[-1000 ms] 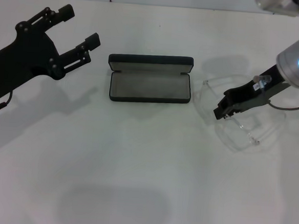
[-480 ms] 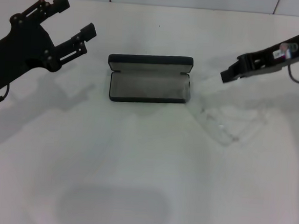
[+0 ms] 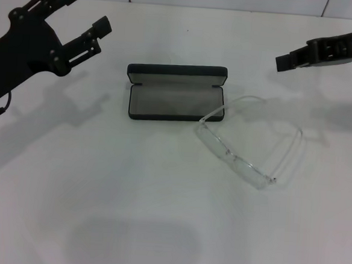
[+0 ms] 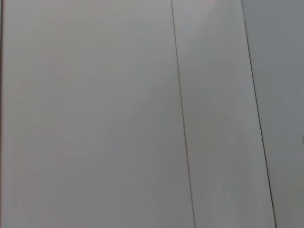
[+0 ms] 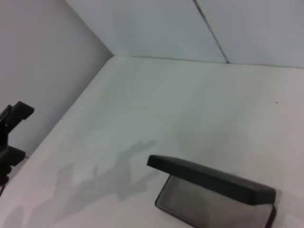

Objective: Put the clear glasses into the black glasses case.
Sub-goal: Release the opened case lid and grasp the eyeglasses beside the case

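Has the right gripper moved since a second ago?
Yes. The right gripper rose off the clear plastic glasses, farther back than the open black hard-shell case.

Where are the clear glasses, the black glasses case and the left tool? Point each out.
clear glasses [image 3: 229,152], head view, front lens.
black glasses case [image 3: 175,102], head view, grey lining inside.
left tool [image 3: 81,21], head view, between its fingertips.

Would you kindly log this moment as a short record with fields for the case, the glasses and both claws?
case: black glasses case, open, grey lining showing, nothing inside
glasses: clear glasses on the white table, arms unfolded, one corner right at the case's right end
left claw: left claw raised left of the case, open, holding nothing
right claw: right claw raised beyond the glasses, holding nothing
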`<action>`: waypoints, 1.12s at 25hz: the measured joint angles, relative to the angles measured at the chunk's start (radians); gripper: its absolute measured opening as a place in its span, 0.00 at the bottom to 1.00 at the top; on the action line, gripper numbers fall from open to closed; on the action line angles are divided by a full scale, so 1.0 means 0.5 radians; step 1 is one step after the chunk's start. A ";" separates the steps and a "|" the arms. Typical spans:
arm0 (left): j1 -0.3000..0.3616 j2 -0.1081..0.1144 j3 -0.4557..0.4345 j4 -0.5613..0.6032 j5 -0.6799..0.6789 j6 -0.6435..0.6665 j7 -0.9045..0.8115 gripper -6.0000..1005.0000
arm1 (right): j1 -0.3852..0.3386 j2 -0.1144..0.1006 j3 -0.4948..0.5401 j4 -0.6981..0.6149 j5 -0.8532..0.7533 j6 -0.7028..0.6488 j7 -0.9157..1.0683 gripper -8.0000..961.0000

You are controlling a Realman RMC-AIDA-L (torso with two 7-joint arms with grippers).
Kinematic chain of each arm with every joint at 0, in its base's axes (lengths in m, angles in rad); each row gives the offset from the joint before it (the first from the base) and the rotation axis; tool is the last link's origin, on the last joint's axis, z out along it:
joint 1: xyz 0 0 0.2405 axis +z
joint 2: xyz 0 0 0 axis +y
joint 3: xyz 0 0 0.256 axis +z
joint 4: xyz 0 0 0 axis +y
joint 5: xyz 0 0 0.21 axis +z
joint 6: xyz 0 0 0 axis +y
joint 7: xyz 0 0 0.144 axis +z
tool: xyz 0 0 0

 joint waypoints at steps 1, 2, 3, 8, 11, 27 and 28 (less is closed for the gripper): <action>-0.002 0.000 0.000 -0.003 0.000 0.000 0.000 0.76 | 0.019 -0.009 -0.001 0.022 -0.002 -0.011 -0.003 0.03; -0.002 0.000 0.000 -0.005 0.000 0.000 -0.001 0.76 | 0.039 -0.019 -0.003 0.046 -0.005 -0.025 -0.005 0.03; -0.003 -0.001 0.000 -0.006 0.000 0.001 -0.001 0.76 | 0.080 -0.038 -0.012 0.086 -0.012 -0.058 -0.007 0.04; -0.003 0.000 0.000 -0.006 0.000 0.001 -0.001 0.76 | 0.252 -0.075 -0.044 0.296 -0.046 -0.187 -0.115 0.06; -0.002 0.001 0.000 -0.007 0.000 0.001 -0.001 0.76 | 0.315 -0.058 0.083 0.453 0.007 -0.301 -0.374 0.08; 0.040 -0.001 0.002 -0.014 -0.043 0.002 0.004 0.76 | 0.503 -0.014 -0.115 0.579 -0.277 -0.164 -0.294 0.50; 0.040 -0.001 0.001 -0.014 -0.043 0.002 0.003 0.76 | 0.539 0.003 -0.139 0.584 -0.346 -0.160 -0.260 0.54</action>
